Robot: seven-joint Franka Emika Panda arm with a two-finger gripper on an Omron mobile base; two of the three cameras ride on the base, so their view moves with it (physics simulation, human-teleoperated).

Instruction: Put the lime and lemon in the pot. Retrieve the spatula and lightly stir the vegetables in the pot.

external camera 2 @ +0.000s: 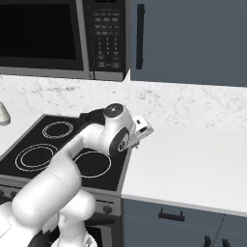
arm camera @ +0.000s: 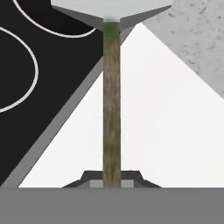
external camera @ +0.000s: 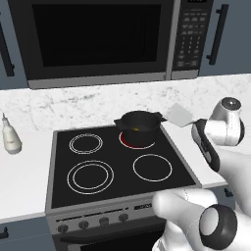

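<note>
Gripping spatula [arm camera: 111, 96] handle, gripper [arm camera: 111, 180] closed; left base view adds pot [external camera: 139, 128], probably lemon [external camera: 137, 130] inside.

Spatula [arm camera: 111, 109] blade cut off by top edge in hand view, at 12 o'clock; handle end hidden between the finger tips at 6 o'clock. In left base view spatula handle hidden behind the arm, blade [external camera: 180, 115] showing. Pot [external camera: 139, 127] contents: yellow speck inside, too small to tell which fruit. Pot in right base view mostly hidden behind the arm's wrist. Bottle [external camera: 10, 137] at 9 o'clock on counter, label unreadable. Microwave [external camera: 103, 39] cut off by top edge.
</note>
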